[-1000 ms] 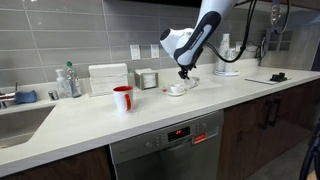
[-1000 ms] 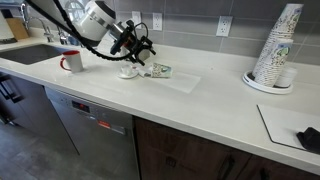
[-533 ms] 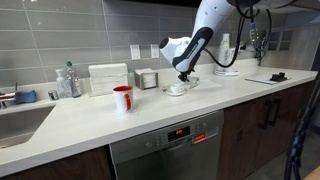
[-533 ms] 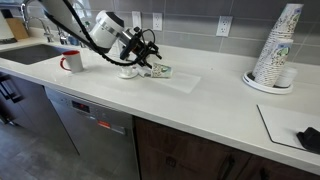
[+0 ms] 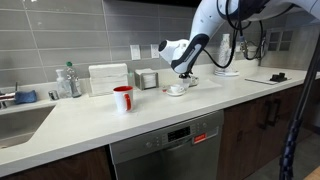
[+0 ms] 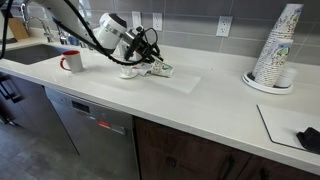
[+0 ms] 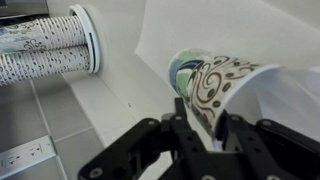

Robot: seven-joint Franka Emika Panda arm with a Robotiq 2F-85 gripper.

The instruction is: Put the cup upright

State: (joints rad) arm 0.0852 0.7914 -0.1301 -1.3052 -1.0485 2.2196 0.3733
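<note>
We can read no text anywhere; the red display [image 5: 179, 131] on the dishwasher [image 5: 165, 155] below the table [image 5: 100, 115] front edge is too small.

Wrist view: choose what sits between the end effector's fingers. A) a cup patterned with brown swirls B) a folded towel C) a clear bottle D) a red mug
A: the cup, marked with brown swirls, sits between the fingers of the end effector in the wrist view.
</note>
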